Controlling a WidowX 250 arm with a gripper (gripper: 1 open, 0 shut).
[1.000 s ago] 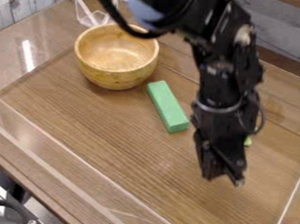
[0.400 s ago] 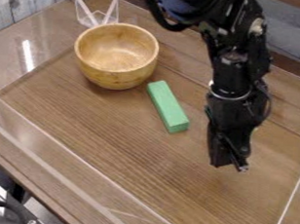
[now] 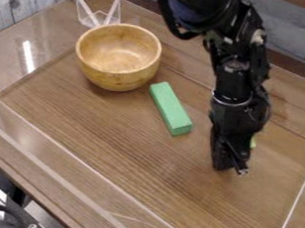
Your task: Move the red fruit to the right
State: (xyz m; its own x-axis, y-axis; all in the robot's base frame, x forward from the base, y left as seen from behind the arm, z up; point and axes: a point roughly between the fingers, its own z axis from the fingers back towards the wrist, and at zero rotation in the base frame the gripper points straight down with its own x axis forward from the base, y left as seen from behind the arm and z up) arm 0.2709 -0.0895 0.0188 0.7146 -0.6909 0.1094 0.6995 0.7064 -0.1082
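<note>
We're looking down on a brown wood-grain tabletop with low clear walls along its edges. The black robot arm comes in from twelve o'clock and drops almost straight down at about three o'clock of the scene. The round wooden bowl sits up at ten o'clock, open side up, with nothing that we can see in it. Just off its four o'clock side lies the green rectangular block, flat on the wood and slanted, one end toward the bowl, the other toward the arm, clear of both.

Now the hand: it points down at the tabletop, tips just above or on the wood, we can't tell which, and its fingers are clenched together. A small fleck of green shows at the hand's three o'clock side. The red fruit we cannot make out anywhere; if it's there, the dark hand hides it.
</note>
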